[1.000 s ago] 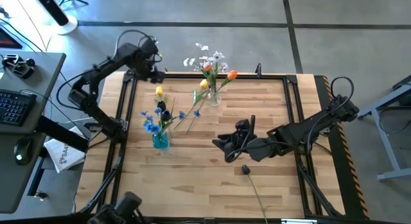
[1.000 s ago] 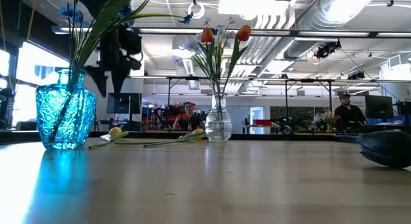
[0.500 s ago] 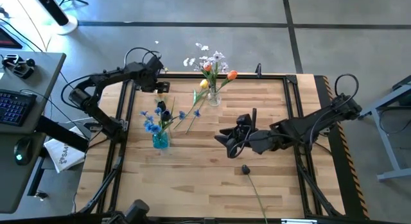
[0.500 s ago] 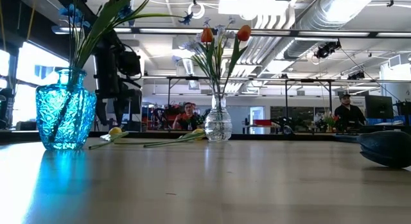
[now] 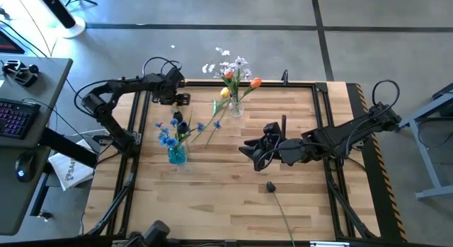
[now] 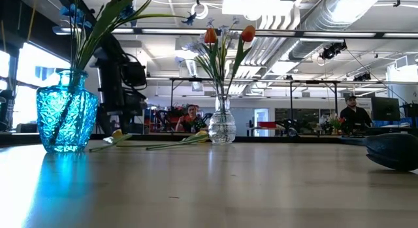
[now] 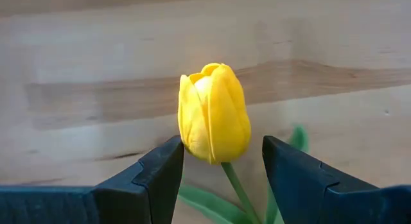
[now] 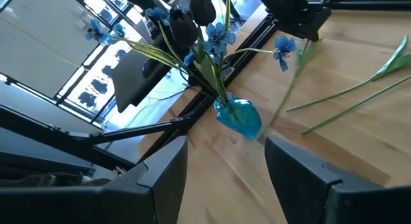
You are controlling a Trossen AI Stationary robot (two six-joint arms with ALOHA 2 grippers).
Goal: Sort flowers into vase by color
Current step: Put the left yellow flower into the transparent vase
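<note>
Left gripper [image 7: 218, 166] jaws released, spread either side of yellow tulip [image 7: 214, 112] head lying on wooden table [image 7: 334, 38], fingers [image 7: 154, 176] not touching it; gripper sits low at table's far-left corner. Right gripper [image 5: 249, 149] jaws released, holding nothing, hanging above table middle and aimed at blue vase [image 8: 239, 118]. Blue vase stands at left side with blue blossoms [image 5: 165, 137] and dark purple tulips [image 5: 177, 120]. Clear vase [image 5: 235, 105] at far edge holds orange-red tulips [image 5: 255, 83] and white-lilac sprigs [image 5: 225, 63]. Second yellow tulip [image 5: 224, 93] lies just beside clear vase, stem running toward blue vase. Another dark tulip [image 5: 270, 187] lies alone near front edge, stem toward front
</note>
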